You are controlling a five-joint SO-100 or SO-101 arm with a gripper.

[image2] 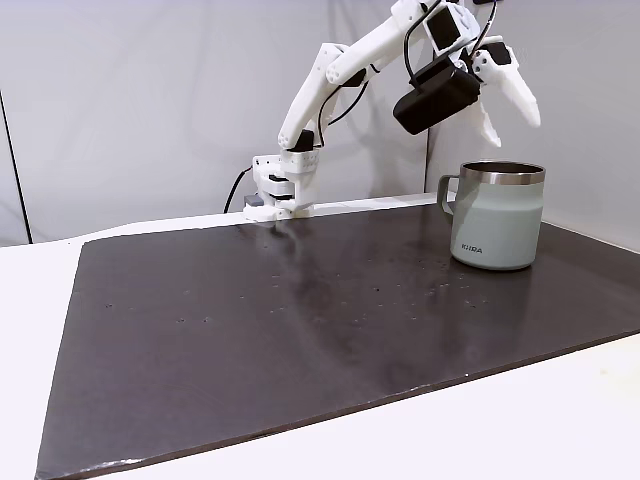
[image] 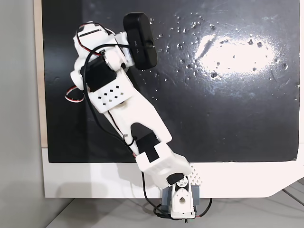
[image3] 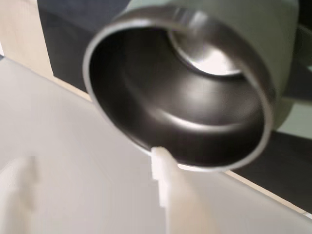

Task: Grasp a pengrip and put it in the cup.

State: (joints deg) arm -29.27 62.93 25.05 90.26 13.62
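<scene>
- Gripper (image2: 505,112) hangs up high, just above the cup (image2: 497,222) and a bit toward its back rim, as a fixed view from the side shows.
- Its two white fingers (image2: 517,88) stand apart with a clear gap between them, so it looks open.
- Nothing purple shows between the fingers, so I cannot tell if it has hold of the pen grip. The wrist view is blurry, and that makes it hard to be sure.
- In the wrist view one white finger (image3: 165,190) pokes up from the bottom edge, and its tip sits right at the near rim of the cup (image3: 122,29).
- The cup's shiny inside is wide open to that camera. No pen grip shows on the part of the steel floor that can be seen.
- The cup stands upright on the dark mat (image2: 250,340) on the desk, with its handle (image2: 448,195) pointing left in the side view.
- The cup's mouth lies straight below the gripper and a little forward of it.
- My guess is that the drop is the step in hand or is just done.
</scene>
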